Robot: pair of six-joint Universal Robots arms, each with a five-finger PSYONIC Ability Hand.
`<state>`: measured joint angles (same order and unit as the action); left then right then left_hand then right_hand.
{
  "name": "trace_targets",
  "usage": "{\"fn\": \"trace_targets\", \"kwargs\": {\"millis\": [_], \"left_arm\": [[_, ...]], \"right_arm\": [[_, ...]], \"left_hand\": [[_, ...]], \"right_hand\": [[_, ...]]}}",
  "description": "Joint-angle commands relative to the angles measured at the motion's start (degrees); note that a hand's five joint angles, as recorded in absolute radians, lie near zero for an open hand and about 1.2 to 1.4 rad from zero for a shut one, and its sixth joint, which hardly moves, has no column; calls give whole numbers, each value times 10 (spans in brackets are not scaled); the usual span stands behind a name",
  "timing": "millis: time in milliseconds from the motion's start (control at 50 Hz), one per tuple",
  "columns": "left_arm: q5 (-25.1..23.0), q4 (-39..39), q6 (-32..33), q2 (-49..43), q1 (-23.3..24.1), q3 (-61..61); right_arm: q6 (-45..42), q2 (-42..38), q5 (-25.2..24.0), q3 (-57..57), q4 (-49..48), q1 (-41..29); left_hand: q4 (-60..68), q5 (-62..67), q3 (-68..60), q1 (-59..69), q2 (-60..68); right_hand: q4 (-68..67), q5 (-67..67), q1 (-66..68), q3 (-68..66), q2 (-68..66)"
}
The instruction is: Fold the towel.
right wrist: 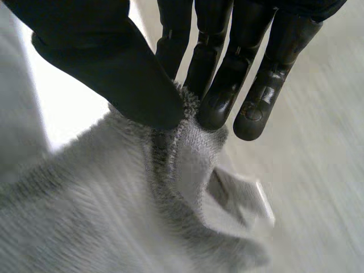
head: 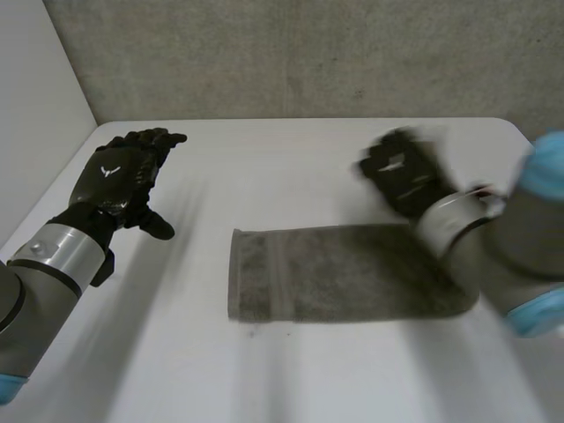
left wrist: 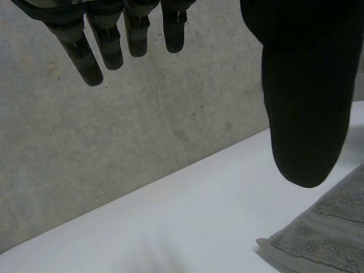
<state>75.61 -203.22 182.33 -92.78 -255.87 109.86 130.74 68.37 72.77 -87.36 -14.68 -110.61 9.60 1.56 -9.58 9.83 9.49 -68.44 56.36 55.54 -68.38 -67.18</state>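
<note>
One white table point(head: 291, 167) w/ a concrete wall point(head: 308, 53) behind it. One grey towel point(head: 344, 273) lies partly on it and is partly held up by the R hand, folded into a long strip. Its long axis runs hand-to-hand, approx. parallel to the wall. The banded short end points toward the L hand; the opp. end goes under the R forearm point(head: 493, 256).

R hand point(head: 401, 172) is at the towel's far edge, near that covered end. In the R wrist view, the R hand point(right wrist: 114, 68) has thumb and fingers point(right wrist: 227, 85) closed together, pinching a raised ridge of towel point(right wrist: 142, 216) between them. The rest of the cloth bunches below the palm.

L hand point(head: 123, 181) is well apart from the towel, off its banded end, holding nothing. In the L wrist view, its fingers point(left wrist: 91, 57) are straight and slightly spread, thumb apart. A towel corner point(left wrist: 324, 233) shows beyond the thumb tip, not touching.
</note>
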Motion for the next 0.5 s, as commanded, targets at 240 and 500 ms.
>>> {"fn": "trace_targets", "kwargs": {"millis": [240, 500], "left_arm": [[0, -3, 0, 11, -2, 4], [-1, -16, 7, -23, 17, -28]], "right_arm": [[-14, -169, -18, 10, -25, -263], [154, -46, 12, -4, -18, -201]], "left_hand": [[4, -15, -5, 2, 6], [4, -15, -5, 2, 6]], "right_hand": [[-116, 136, 245, -116, -128], [584, -564, -455, 584, 572]]}}
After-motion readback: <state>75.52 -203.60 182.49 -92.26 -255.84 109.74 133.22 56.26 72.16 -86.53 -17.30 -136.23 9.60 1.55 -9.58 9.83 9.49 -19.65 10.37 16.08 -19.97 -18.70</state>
